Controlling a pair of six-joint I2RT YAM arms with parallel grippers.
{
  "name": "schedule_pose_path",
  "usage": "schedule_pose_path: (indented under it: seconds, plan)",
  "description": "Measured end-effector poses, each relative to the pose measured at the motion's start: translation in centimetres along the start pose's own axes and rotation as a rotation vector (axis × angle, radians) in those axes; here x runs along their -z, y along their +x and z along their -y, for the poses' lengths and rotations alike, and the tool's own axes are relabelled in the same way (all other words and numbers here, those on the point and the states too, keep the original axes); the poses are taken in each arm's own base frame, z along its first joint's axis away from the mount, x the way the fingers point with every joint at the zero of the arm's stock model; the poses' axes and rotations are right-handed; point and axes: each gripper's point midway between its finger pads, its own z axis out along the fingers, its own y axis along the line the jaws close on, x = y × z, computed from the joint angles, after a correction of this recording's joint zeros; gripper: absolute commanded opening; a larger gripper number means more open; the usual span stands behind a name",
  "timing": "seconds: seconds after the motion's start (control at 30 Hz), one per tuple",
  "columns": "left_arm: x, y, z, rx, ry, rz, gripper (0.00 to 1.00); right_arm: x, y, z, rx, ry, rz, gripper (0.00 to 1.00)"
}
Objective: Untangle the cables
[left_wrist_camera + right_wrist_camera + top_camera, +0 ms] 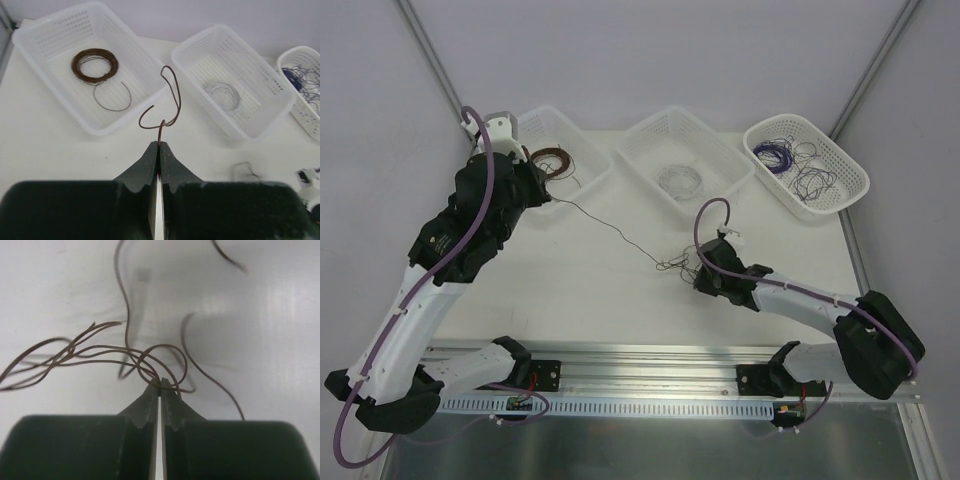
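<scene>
**Two arms, one brown strand drawn between them**

Both arms grip the same tangle. The cables (675, 262) lie as a small scribble of dark brown wire a little right of the surface's (580, 290) middle, nearer the near edge than the far one. The right gripper (160, 382) sits on the clump's right side, jaws pressed together on a few crossing loops, with more loops fanning out to its left.

From the clump a single strand (610, 228) runs straight toward the far left corner. The left gripper (159, 145) pinches it there, jaws closed tight, and the strand's free end curls up beyond the tips. This gripper is raised near the left basket (588, 160).

Three white baskets line the far edge. The left one holds a brown coil (95, 51), the middle basket (710, 160) a whitish coil (670, 178), and the right basket (838, 155) loose purple and dark wires (790, 160).
</scene>
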Motion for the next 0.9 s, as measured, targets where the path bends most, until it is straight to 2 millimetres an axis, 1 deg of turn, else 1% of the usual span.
schedule_pose_path:
  seconds: [0.07,0.13,0.33,0.47,0.6,0.7,0.77,0.87,0.9]
  plan:
    - [0.0,-0.3,-1.2,-0.019,-0.05,0.008,0.0,0.8,-0.8,1.9,-0.022,0.044,0.026,0.01]
    - [0.0,-0.3,-2.1,-0.036,-0.086,0.006,0.0,1.3,-1.4,3.3,-0.038,0.077,0.043,0.01]
    - [0.3,-0.6,-3.9,-0.086,-0.162,0.013,0.0,3.5,-3.4,7.3,-0.091,0.153,0.102,0.01]
    - [0.6,-1.5,-5.6,-0.117,-0.239,0.038,0.0,5.0,-4.4,10.2,-0.125,0.213,0.125,0.01]
    - [1.3,-2.5,-7.6,-0.153,-0.335,0.056,0.0,6.4,-5.0,12.5,-0.163,0.25,0.13,0.03]
    - [2.0,-3.5,-8.8,-0.178,-0.406,0.075,0.0,7.6,-5.2,13.9,-0.181,0.268,0.13,0.03]
    - [2.3,-4.1,-9.2,-0.19,-0.428,0.085,0.0,8.3,-5.4,14.3,-0.179,0.272,0.13,0.04]
    - [2.6,-4.8,-9.6,-0.208,-0.457,0.096,0.0,9.3,-6.0,14.2,-0.163,0.267,0.133,0.04]
    - [2.7,-5.0,-9.7,-0.21,-0.463,0.099,0.0,9.6,-6.2,14.0,-0.156,0.259,0.135,0.07]
